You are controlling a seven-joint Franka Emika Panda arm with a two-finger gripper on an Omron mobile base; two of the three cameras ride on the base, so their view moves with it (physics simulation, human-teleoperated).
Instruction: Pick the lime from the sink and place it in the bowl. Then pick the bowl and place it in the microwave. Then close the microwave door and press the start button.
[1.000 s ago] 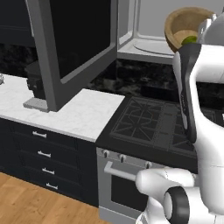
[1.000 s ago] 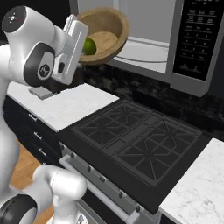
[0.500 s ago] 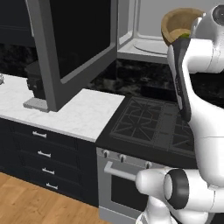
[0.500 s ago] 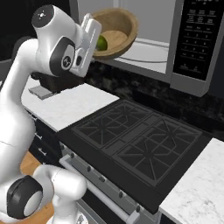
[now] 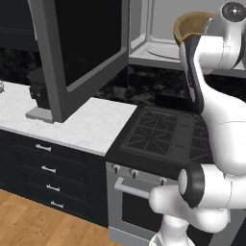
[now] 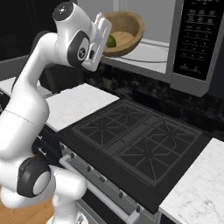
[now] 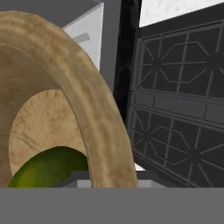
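The tan wooden bowl point(image 6: 124, 30) hangs at the microwave's point(image 6: 192, 41) open mouth, above the pale floor and glass turntable point(image 5: 163, 50). My gripper point(image 6: 104, 37) is shut on the bowl's near rim. The yellow-green lime point(image 6: 110, 41) lies inside the bowl, close to the gripped edge. In the left base view the bowl point(image 5: 191, 25) peeks out behind my white forearm. The hand view looks along the bowl rim point(image 7: 94, 109) with the lime point(image 7: 48, 168) low inside it. The microwave door point(image 5: 77, 48) stands swung wide open to the left. The sink is out of view.
A black gas stove point(image 6: 135, 142) with grates sits below the microwave. White marble counter point(image 5: 72, 125) runs to its left over dark drawers point(image 5: 45, 168), with a dark appliance point(image 5: 38, 89) behind the open door. The microwave's dark control panel point(image 6: 199, 33) is at right.
My arm has carried the bowl with the lime further toward the microwave opening. The wrist has turned; the bowl now sits deeper at the cavity's mouth.
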